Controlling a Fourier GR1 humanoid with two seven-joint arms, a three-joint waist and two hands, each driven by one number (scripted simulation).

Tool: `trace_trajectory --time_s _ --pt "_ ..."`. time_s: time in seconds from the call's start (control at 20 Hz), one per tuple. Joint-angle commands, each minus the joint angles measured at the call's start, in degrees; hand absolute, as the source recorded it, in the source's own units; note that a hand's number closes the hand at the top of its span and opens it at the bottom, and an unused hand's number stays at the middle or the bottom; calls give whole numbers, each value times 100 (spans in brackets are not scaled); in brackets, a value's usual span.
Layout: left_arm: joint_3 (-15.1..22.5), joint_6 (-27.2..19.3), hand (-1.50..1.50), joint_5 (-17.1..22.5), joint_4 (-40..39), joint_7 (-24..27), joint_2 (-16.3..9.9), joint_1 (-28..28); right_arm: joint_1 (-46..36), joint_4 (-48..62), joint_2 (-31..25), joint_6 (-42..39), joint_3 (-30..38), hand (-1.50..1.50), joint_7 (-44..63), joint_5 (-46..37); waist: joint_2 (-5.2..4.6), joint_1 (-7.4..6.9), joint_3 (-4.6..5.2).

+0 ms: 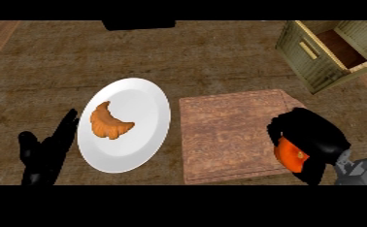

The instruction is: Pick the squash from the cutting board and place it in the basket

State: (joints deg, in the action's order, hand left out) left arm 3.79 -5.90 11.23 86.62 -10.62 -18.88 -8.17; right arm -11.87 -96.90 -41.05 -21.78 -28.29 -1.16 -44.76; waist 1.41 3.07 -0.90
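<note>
Squash (291, 155) is in the grasp of the right hand (309, 138). In the head view, that hand's fingers are curled round the orange squash, hiding most of it; only an orange patch shows beneath the black palm. Hand and squash sit at the right edge of the cutting board (229, 134), low over it; whether the squash has cleared the board's surface cannot be told.

The basket (315, 61) stands on the bench (179, 51) at upper right, well apart from the held squash, with nothing visible inside the open part.

The left hand (46, 153) rests at lower left, fingers straight and relaxed, just beside a white plate (147, 105) carrying a croissant (109, 121); neither belongs to the task.

Judgement on progress: the grasp appears made, so the pick is done or nearly so. Remaining are the lift, the carry up and rightward to the basket, and the release into it.
</note>
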Motion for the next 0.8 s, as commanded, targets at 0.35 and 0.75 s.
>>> trace_trajectory --time_s 0.35,0.75 --pt "55 -15 0 -8 -344 -372 97 -343 1202 -2124 279 215 1741 150 841 1770 -81 87 98" --pt "85 2 0 -58 -137 -360 83 -417 780 -3044 1197 609 3586 150 1930 4333 -84 5 106"
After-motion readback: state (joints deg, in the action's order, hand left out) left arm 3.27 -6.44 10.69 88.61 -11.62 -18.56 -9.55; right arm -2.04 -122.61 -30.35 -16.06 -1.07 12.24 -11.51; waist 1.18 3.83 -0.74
